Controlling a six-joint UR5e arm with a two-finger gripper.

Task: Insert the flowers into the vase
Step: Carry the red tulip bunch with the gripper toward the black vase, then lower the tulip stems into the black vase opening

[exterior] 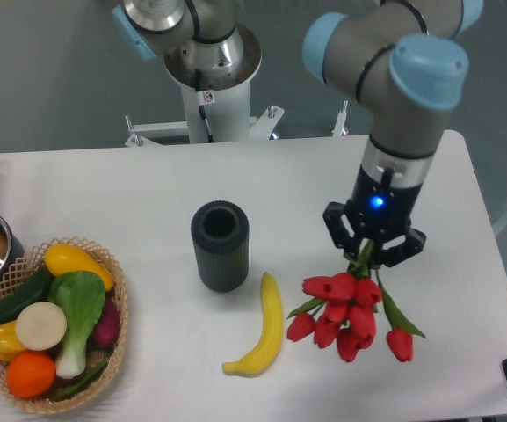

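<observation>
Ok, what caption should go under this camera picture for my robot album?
End effector holds red tulips upside down above the table, right of the dark vase and banana.

The vase point(220, 245) stands between the basket point(117, 327) and the flowers point(348, 310), banana point(263, 328) just beside.
</observation>
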